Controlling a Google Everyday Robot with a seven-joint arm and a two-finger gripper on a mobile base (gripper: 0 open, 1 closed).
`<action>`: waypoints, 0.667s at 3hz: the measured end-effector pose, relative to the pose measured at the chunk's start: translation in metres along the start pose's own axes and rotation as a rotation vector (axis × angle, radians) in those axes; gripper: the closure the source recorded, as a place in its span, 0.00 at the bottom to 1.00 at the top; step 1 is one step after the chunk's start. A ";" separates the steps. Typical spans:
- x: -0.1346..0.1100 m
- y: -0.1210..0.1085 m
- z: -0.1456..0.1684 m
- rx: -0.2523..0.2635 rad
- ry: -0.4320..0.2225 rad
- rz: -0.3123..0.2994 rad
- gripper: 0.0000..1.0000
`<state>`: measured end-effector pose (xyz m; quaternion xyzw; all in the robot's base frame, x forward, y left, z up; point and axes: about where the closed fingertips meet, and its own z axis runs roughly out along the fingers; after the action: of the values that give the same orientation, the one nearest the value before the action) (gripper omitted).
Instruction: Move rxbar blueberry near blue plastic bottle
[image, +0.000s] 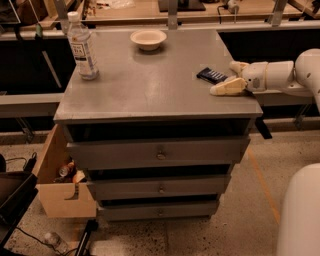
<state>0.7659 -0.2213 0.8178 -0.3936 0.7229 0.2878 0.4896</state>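
The rxbar blueberry (212, 75), a flat dark navy bar with white lettering, lies on the grey cabinet top (150, 85) near its right edge. My gripper (229, 78) reaches in from the right, low over the top. It is open, with one cream finger (223, 89) in front of the bar's right end and the other (238, 65) behind it. The bar's right end lies between the fingers and is not held. The blue plastic bottle (82, 47), clear with a white cap and white label, stands upright near the left edge.
A white bowl (148, 38) sits at the back middle of the top. The cabinet has drawers (160, 152) below. An open cardboard box (62, 185) of items stands on the floor at the left. Benches run behind.
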 end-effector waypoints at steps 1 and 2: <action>0.000 0.001 0.001 -0.002 0.002 -0.001 0.41; -0.005 0.001 -0.001 -0.002 0.002 -0.001 0.65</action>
<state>0.7658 -0.2202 0.8228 -0.3947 0.7230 0.2880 0.4883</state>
